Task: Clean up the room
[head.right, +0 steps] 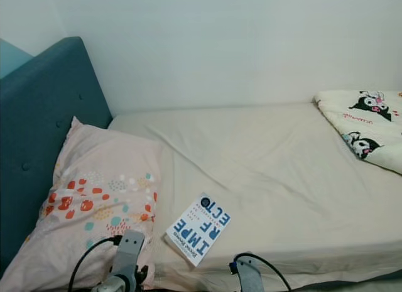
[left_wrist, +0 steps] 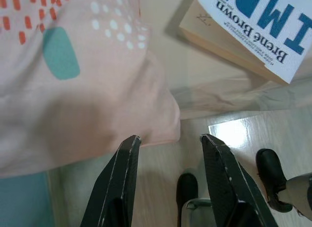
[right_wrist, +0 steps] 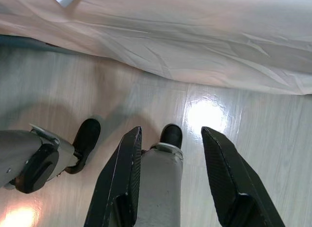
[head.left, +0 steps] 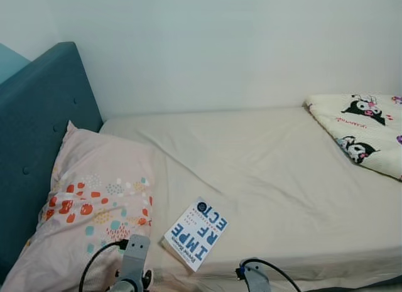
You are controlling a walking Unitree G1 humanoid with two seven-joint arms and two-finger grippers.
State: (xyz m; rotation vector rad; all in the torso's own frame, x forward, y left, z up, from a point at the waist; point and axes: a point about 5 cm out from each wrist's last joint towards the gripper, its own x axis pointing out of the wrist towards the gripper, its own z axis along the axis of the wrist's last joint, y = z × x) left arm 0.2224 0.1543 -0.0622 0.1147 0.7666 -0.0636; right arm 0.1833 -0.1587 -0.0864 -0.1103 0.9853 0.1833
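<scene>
A white paperback book point(head.left: 196, 233) with large blue letters is lying flat on the cream bed sheet point(head.left: 270, 173), near the mattress's front edge, at about 6 o'clock in the head view. Just beside it, at 9 o'clock from the book, a pink pillow point(head.left: 94, 210) with orange and teal dots is leaning against a teal headboard point(head.left: 38, 122). Far off at 2 o'clock, a folded cartoon-print blanket point(head.left: 364, 132) is sitting at the bed's far end. The left gripper point(left_wrist: 168, 154) is hanging over the pillow's corner, its two black fingers spread wide and holding nothing. The right gripper point(right_wrist: 168, 144) is pointing down at the glossy wooden floor point(right_wrist: 253, 134), fingers likewise wide and empty. The book is sitting close to the mattress edge, so a clumsy approach could probably nudge it off, or the fingers could snag the pillow's corner instead.
</scene>
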